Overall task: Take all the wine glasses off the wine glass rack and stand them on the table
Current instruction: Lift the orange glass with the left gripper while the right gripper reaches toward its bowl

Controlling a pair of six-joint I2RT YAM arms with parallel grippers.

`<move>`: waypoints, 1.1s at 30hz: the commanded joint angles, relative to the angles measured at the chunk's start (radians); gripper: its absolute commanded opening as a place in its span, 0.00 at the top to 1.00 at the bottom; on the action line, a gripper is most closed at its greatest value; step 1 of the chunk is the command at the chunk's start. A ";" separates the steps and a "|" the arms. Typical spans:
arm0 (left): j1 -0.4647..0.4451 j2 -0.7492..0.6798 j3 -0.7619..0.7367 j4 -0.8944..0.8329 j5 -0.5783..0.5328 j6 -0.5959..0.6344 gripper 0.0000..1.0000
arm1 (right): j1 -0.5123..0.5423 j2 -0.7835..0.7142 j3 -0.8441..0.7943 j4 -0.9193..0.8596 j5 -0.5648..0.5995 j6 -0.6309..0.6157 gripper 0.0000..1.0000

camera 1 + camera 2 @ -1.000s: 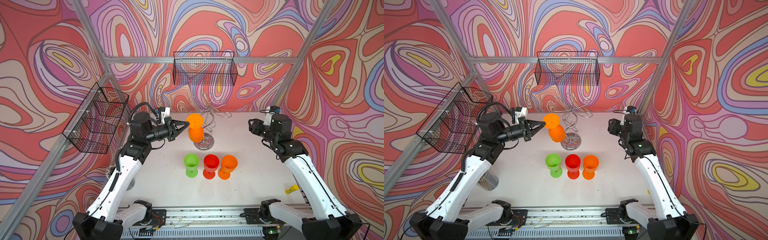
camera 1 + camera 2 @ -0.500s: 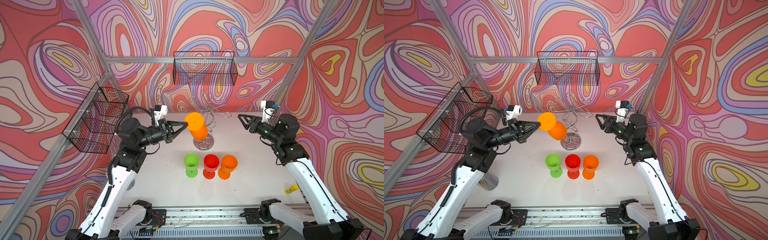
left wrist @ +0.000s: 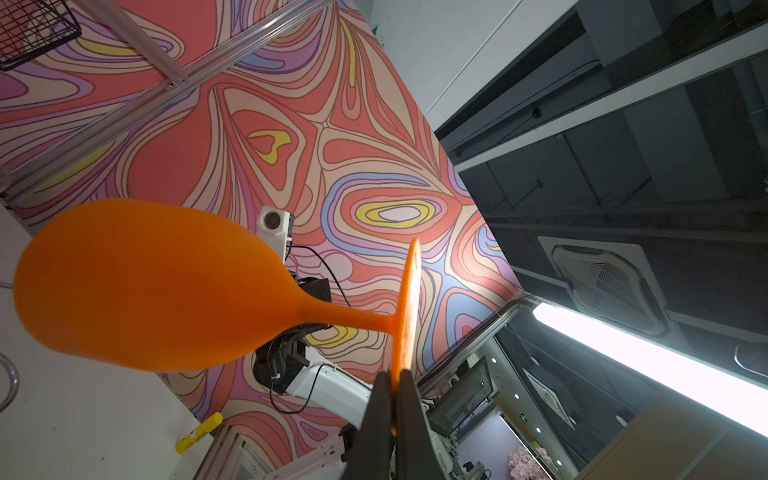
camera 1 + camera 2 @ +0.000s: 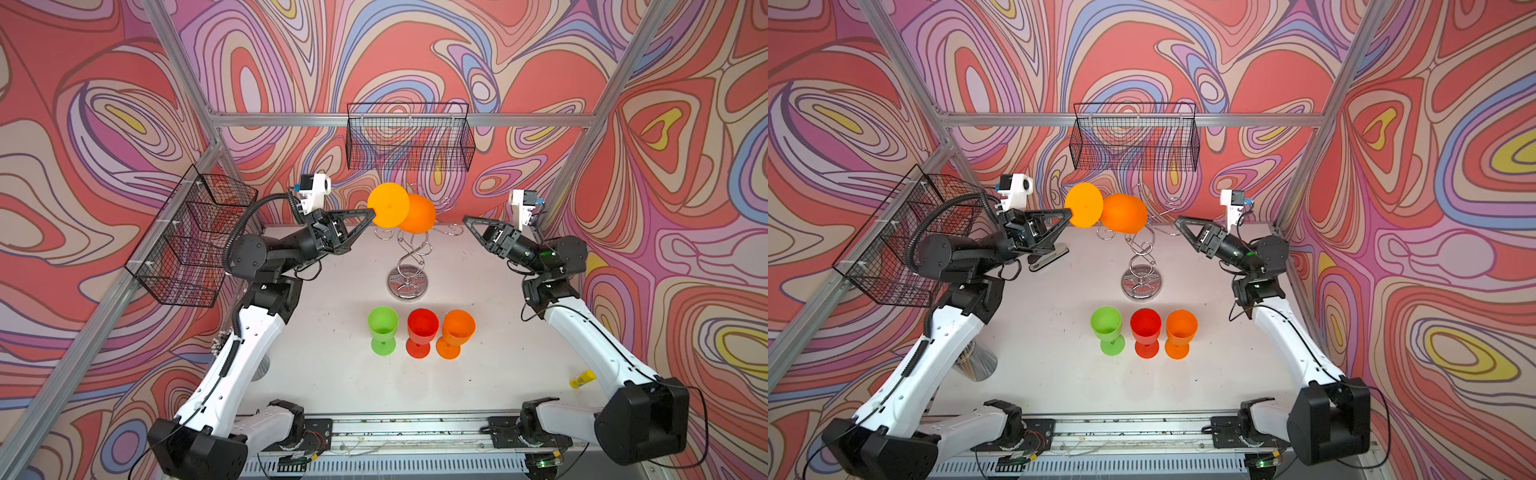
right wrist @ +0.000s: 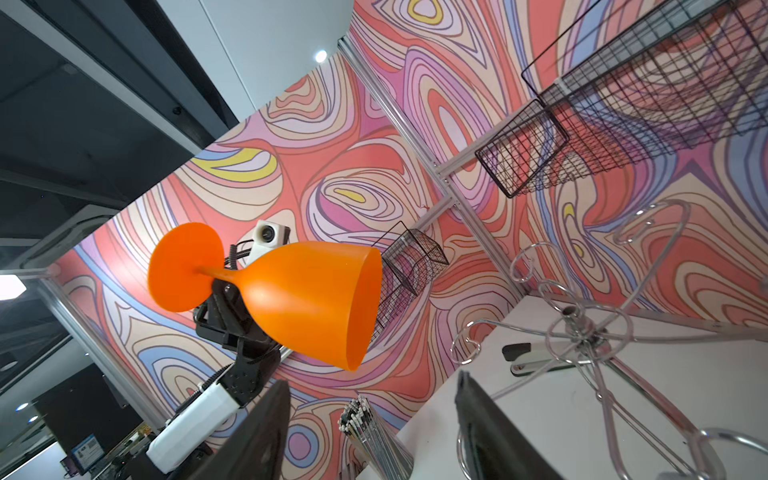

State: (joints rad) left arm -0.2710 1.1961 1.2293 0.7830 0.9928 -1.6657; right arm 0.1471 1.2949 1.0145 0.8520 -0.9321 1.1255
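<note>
left gripper (image 4: pixel 372 214): pinching glass (image 4: pixel 417 212) by foot rim | glass: sideways, airborne, just left of rack (image 4: pixel 409 253) hooks | right gripper (image 5: pixel 365 419): wide, empty | risk: thin rim pinch may slip, dropping glass onto rack

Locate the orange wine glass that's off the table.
In both top views, the orange wine glass hangs sideways by the top of the wine glass rack, rear centre, foot pinched in the left pincer.

Matt orange plastic wine glass (image 4: pixel 419 214); shiny chrome wire wine glass rack (image 4: pixel 409 266); smooth white table (image 4: pixel 332 353).
</note>
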 commanded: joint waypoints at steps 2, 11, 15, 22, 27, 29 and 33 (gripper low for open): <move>-0.014 0.042 0.048 0.267 -0.025 -0.117 1.00 | 0.035 0.064 0.039 0.278 -0.046 0.141 0.33; -0.046 0.119 0.055 0.385 -0.057 -0.170 1.00 | 0.087 0.175 0.124 0.417 -0.061 0.192 0.33; -0.055 0.131 0.053 0.401 -0.063 -0.176 1.00 | 0.095 0.199 0.144 0.447 -0.062 0.204 0.33; -0.060 0.139 0.050 0.417 -0.072 -0.179 1.00 | 0.104 0.225 0.161 0.510 -0.068 0.218 0.33; -0.071 0.158 0.050 0.443 -0.079 -0.192 1.00 | 0.114 0.270 0.188 0.640 -0.070 0.274 0.33; -0.078 0.164 0.052 0.454 -0.081 -0.199 1.00 | 0.122 0.284 0.204 0.640 -0.074 0.265 0.33; -0.083 0.171 0.053 0.467 -0.083 -0.207 1.00 | 0.131 0.304 0.234 0.640 -0.080 0.241 0.33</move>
State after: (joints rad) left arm -0.3473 1.3666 1.2552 1.1492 0.9150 -1.8442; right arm 0.2687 1.5864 1.2144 1.4464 -0.9958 1.3712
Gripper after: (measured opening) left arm 0.048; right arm 0.669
